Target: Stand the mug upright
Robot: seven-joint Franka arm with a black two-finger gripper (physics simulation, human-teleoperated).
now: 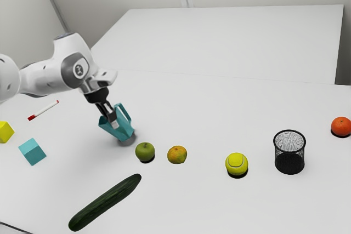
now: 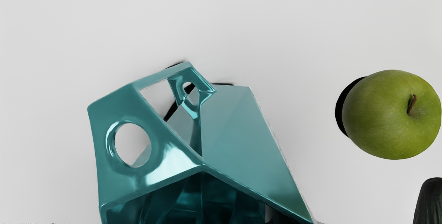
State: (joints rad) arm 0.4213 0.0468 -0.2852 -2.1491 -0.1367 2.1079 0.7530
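Exterior view, left to right. Yellow cube (image 1: 5, 132) at the left edge, partly cut off. My arm (image 1: 49, 76) comes in above it. Teal cube (image 1: 32, 152) next, then a white marker (image 1: 45, 110) with a red end, lying flat on the bench (image 1: 181, 201). Dark green cucumber (image 1: 104, 203) lies slantwise, nearer the camera. My gripper (image 1: 114, 121) points down at the faceted teal mug (image 1: 122, 131), right at its mouth end; can't tell if the jaws are apart, together or clamped on the wall. Mug is tilted, not upright: mouth toward the gripper, base toward the exterior view's lower right, dark patch beneath the base. Can't tell if the base touches the bench. Wrist view gives the angular handle (image 2: 98, 124) with round holes, plus a look into the mouth. Green apple (image 1: 145, 151) just beside the mug, apart from it. Then greenish-orange mandarin (image 1: 177, 154), yellow tennis ball (image 1: 236, 164), black mesh cup (image 1: 289, 160) standing upright, and a red-orange citrus fruit (image 1: 341, 126) near the right edge.
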